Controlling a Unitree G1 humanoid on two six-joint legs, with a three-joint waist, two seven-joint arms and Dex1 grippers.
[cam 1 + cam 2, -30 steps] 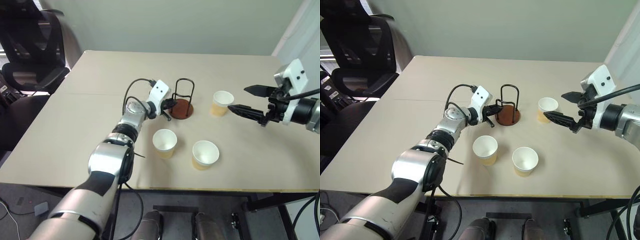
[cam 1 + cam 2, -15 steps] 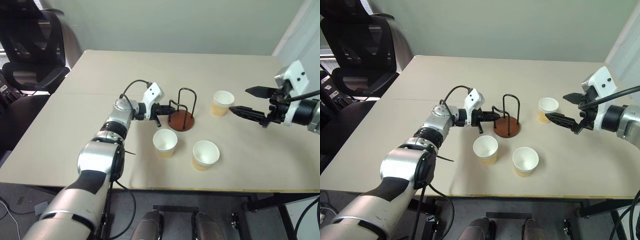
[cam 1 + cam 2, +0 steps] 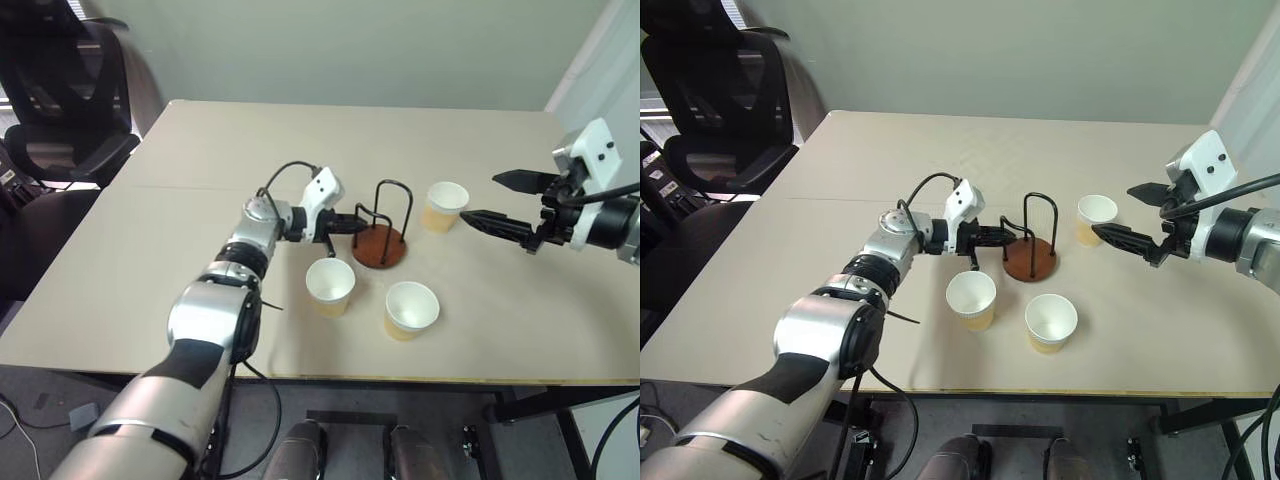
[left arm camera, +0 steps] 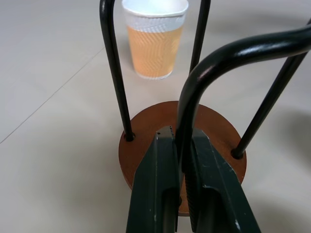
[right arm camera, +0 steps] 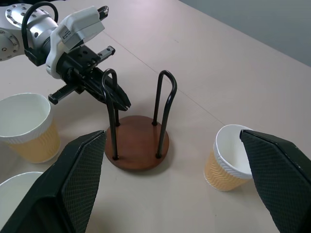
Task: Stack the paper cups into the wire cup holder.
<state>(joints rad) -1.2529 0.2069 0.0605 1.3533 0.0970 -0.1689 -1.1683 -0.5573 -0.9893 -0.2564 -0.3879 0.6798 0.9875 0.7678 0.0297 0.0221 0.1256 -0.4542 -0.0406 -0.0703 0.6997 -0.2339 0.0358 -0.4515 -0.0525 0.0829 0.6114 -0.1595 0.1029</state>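
The wire cup holder (image 3: 383,247), black loops on a reddish-brown disc, stands mid-table. My left gripper (image 3: 352,224) is shut on one of its wire loops (image 4: 214,58), the fingers (image 4: 158,170) clamping it well above the base (image 4: 146,145). Three paper cups stand upright and empty: one at the far right (image 3: 444,206), one in front of the holder (image 3: 330,285), one front right (image 3: 411,308). My right gripper (image 3: 480,197) hovers open, just right of the far cup (image 5: 228,158), holding nothing.
The beige table (image 3: 150,250) has bare room on its left half and at the back. A black office chair (image 3: 60,90) stands off the far left corner. The front edge (image 3: 400,378) runs close in front of the two near cups.
The left gripper, gripping the wire loop, has swung and dragged the holder nearer and a little to the right. The cups and the right gripper have stayed put.
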